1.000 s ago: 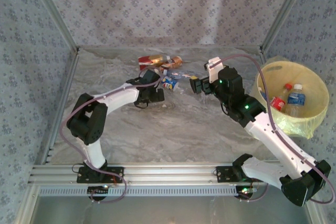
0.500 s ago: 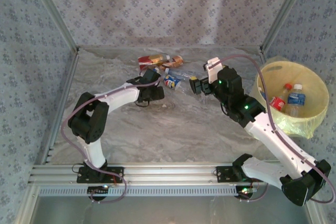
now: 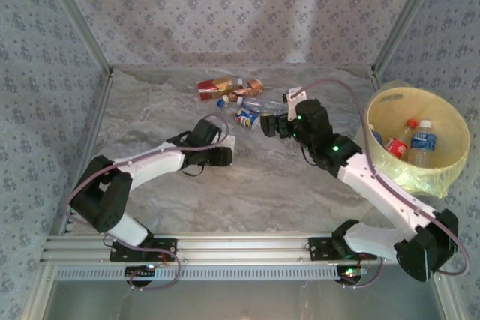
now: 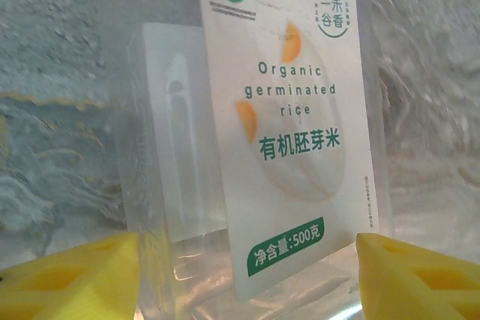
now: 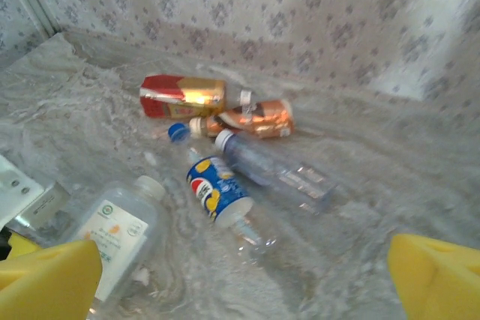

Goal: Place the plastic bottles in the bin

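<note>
Grey marbled tabletop (image 3: 262, 192): the left gripper (image 4: 247, 275) flanks a clear plastic bottle with a white rice label (image 4: 285, 148), both ends cut off; whether it pinches, I cannot tell. That bottle lies flat, cap toward the far heap of plastic bottles (image 5: 255, 119). The right gripper (image 5: 244, 279) gapes wide. The round pale-yellow bin (image 3: 439, 106) stands at the table's right edge.

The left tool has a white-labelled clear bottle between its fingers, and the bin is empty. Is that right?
No. The bin is not empty: the top external view shows a red-capped bottle and a blue-labelled bottle inside it. The left tool does have the white-labelled clear bottle between its fingers.
</note>
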Available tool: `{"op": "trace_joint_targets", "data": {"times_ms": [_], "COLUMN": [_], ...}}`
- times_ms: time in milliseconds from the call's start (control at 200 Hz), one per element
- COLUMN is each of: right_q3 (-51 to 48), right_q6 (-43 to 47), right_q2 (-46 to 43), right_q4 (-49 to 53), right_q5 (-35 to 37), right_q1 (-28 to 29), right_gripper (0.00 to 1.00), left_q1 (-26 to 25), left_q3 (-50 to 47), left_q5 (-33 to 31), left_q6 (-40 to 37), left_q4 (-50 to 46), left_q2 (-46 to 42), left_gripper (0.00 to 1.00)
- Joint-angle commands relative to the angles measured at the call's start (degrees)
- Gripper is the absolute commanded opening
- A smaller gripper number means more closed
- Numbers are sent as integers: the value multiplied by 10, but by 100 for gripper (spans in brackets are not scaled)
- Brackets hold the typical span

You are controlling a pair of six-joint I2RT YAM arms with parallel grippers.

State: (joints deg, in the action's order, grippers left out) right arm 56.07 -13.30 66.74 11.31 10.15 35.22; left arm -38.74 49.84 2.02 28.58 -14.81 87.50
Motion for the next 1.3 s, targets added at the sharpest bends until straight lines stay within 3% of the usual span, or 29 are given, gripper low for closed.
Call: {"op": "trace_joint_targets", "data": {"times_ms": [0, 205, 590, 859, 1029, 1154, 1299], "right_q3": [-22, -40, -32, -48, -62, -40, 6], "right_q6": [-163, -345, -503, -499, -488, -362, -297], "right_q2": [36, 99, 145, 140, 140, 152, 181], "right_q4": [-35, -36, 108, 118, 106, 98, 158], "right_q5": [-16, 27, 85, 44, 16, -43, -34], "right_q1": [6, 28, 52, 52, 50, 45, 46], "right_gripper": [100, 100, 100, 100, 100, 100, 100], "left_q1": [-15, -61, -111, -152, -155, -118, -56], "left_q3": [-31, -26, 20, 75, 74, 14, -73], "left_q5": [35, 47, 116, 177, 165, 155, 107], "left_q6": [-45, -104, -126, -151, -154, -113, -37], "left_q4": [29, 37, 34, 6, 4, 57, 139], "left_q2": [-26, 12, 21, 60, 48, -17, -133], "left_gripper": [70, 72, 88, 91, 92, 97, 98]}}
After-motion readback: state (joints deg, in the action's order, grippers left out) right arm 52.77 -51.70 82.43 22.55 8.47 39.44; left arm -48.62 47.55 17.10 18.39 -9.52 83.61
